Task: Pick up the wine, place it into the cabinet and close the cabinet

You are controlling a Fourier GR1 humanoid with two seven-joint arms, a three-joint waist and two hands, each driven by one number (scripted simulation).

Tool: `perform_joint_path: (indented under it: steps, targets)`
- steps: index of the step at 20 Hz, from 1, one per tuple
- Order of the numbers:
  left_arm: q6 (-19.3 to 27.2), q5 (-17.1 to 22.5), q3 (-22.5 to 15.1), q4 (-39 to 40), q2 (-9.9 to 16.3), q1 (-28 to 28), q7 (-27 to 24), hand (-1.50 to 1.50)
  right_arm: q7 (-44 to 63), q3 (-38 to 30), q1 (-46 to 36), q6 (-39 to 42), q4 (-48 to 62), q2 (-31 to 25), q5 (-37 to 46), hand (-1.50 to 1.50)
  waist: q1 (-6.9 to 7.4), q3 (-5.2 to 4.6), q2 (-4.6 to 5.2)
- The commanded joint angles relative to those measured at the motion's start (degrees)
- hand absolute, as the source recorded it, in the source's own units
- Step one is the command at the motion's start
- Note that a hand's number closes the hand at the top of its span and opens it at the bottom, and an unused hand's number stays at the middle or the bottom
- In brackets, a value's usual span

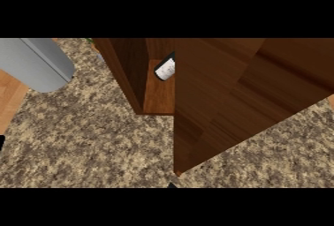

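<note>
Wine [165, 69] lying inside the cabinet [130, 75] on its wooden floor, white label up, half hidden behind the door [241, 97]; door swung partly across the opening, its lower corner over the speckled counter [85, 141]. Grey rounded object on the counter at upper left; neither hand's fingers visible, so no telling whether spread or curled.
</note>
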Motion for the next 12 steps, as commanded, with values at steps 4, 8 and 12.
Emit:
perform_joint_path:
  steps: [4, 8, 12]
  targets:
    - [0.94, 0.06, 0.22, -0.90, -0.64, -2.83, 2.83, -1.50, -0.36, -3.46, -18.06, -7.58, 13.00, 8.40, -7.95, 1.50, 1.26, -0.01, 0.45]
    - [0.34, -1.20, -1.29, 1.91, -3.01, -4.15, 2.65, -1.50, -2.47, -7.68, -28.52, -10.66, 20.72, 8.57, -13.55, 1.50, 0.86, 0.03, 0.42]
    - [2.18, -0.52, 1.31, -0.44, -2.52, -3.93, 4.80, -1.50, -5.02, -13.41, -39.22, -11.46, 31.44, 8.72, -18.43, 1.50, 1.28, 0.09, 0.37]
